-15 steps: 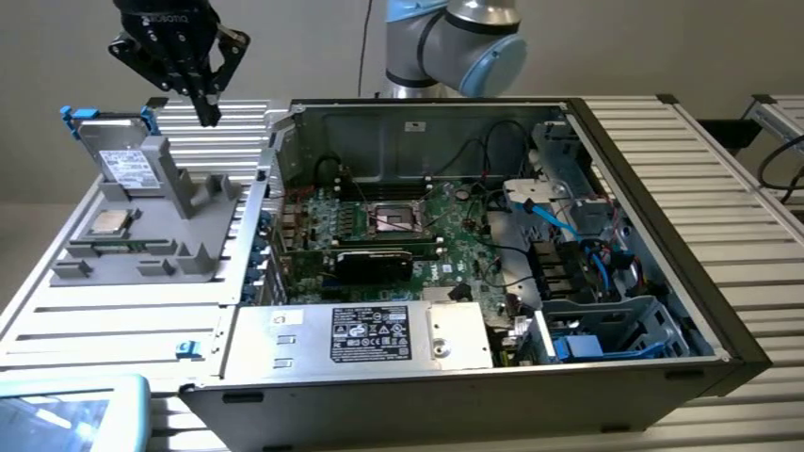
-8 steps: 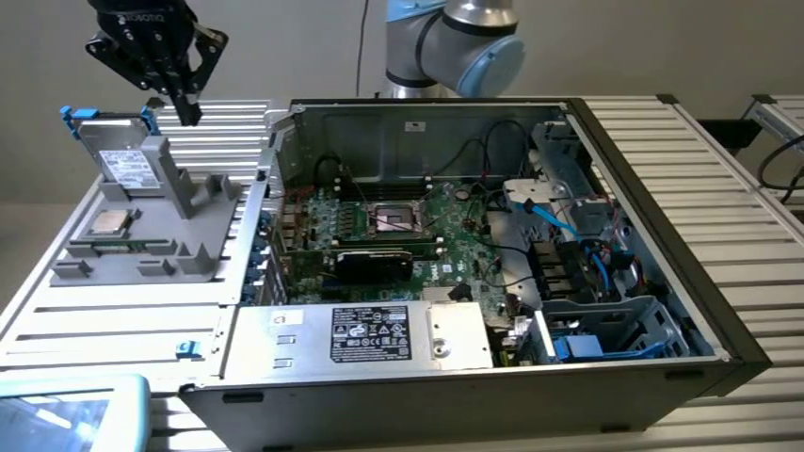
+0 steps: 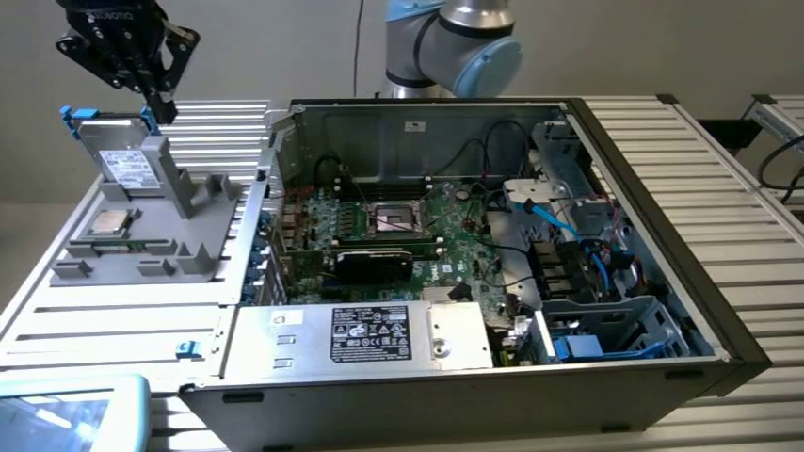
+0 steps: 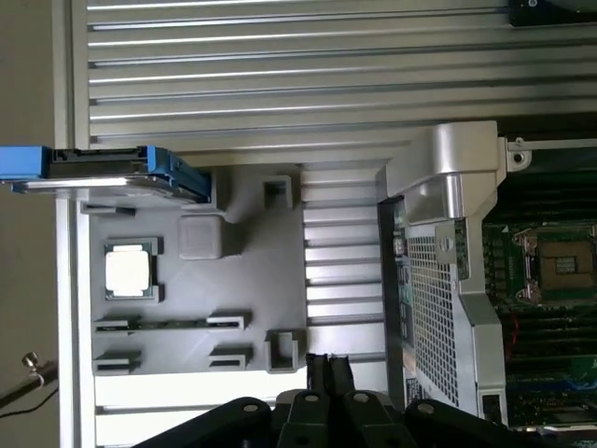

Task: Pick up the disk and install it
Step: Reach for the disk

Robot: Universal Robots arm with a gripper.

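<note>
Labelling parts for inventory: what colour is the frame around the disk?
Bright blue; the disk and its frame show best in the exterior view.

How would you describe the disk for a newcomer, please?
At the exterior view's left of the computer case sits a grey holder. The disk stands on edge in it, blue-framed and white-labelled, unlike the flat square chip.
</note>
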